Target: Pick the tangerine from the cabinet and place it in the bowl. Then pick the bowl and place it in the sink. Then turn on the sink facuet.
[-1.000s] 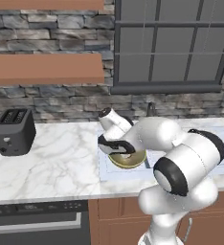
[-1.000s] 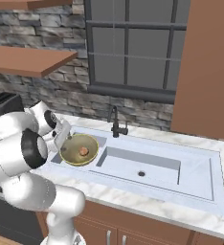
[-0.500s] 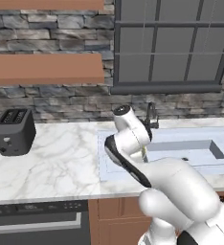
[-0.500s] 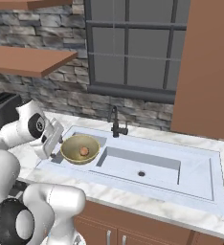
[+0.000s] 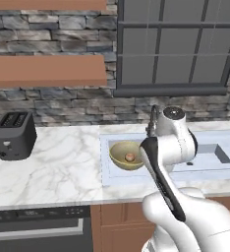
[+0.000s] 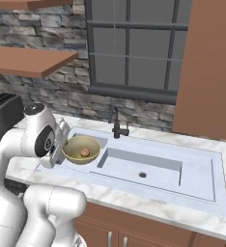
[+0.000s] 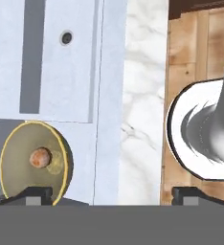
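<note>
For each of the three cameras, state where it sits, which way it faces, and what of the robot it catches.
Left base view: behind-left of the arm, looking down at the bowl and toaster; arm at lower right.
Right base view: behind-right, over the sink and faucet; arm at lower left.
Hand view: on the hand, looking down; open gripper at bottom.
All three share the bowl with the tangerine.

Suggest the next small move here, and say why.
Probably bring the open gripper toward the faucet, away from the wide gold-olive bowl. The small orange-brown tangerine already lies inside it, and the bowl sits in the smaller basin beside the pale rectangular sink basin, ungrasped.
</note>
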{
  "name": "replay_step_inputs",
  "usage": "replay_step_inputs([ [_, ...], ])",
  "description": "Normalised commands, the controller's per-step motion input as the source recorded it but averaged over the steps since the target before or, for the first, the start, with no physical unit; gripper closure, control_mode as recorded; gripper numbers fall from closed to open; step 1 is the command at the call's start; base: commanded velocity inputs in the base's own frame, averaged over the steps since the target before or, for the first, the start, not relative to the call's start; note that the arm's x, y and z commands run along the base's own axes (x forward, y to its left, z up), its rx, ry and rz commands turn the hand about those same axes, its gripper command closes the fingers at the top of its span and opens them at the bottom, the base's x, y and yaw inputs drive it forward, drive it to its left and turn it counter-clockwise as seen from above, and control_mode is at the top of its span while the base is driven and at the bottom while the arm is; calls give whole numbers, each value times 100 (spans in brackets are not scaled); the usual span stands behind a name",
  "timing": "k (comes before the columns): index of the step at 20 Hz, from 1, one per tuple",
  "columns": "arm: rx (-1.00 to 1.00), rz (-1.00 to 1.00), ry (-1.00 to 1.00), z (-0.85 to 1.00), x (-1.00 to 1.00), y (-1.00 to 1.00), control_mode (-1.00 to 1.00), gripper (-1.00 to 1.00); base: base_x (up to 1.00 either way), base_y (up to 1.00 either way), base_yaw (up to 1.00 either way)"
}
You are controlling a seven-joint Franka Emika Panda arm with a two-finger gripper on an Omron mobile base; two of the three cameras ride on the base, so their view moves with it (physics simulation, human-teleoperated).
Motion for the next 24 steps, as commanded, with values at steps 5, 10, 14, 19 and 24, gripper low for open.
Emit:
replay_step_inputs([
  [5,20,-10,-35,16,-8,-54,-100,-100,0,0,0],
  [10,33,-16,-26,12,-1,-59,-100,-100,0,0,0],
  [14,40,-18,-16,5,0,-69,-100,-100,0,0,0],
  [19,37,-16,-16,0,0,-51,-100,-100,0,0,0],
  [24,31,-19,-15,0,6,-37,-100,-100,0,0,0],
])
